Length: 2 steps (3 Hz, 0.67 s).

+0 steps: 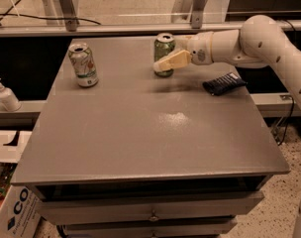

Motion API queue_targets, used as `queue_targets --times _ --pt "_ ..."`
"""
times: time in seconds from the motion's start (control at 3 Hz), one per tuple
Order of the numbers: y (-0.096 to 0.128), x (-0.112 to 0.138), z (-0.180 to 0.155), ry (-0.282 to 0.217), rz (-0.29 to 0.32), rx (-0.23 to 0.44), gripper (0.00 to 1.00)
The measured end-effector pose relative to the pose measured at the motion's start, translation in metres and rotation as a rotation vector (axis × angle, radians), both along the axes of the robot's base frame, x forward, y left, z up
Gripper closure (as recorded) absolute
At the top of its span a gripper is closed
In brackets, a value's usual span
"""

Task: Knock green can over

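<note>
Grey tabletop (140, 133), upright green can (163, 46) just behind the claw (163, 66)

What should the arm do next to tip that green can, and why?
Probably close the fingers around the green can, then tip it over. The green can stands upright near the far edge of the table, and the end effector is at its lower side, seemingly touching it, so a grip and a tilt should topple it.

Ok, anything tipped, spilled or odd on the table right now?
Nothing stands out. The dark green drink can and the white can stand upright on the grey table; the gripper is at the green can's side.
</note>
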State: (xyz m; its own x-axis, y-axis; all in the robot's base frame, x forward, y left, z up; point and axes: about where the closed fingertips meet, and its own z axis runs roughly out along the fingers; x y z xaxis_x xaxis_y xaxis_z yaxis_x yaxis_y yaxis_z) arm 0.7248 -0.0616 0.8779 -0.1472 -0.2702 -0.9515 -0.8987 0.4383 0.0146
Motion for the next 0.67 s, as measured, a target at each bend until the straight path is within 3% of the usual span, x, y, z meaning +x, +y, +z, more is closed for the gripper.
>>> queue_targets --times 0.67 --pt "0.0157 0.0055 -0.0084 0.016 0.025 0.027 0.41"
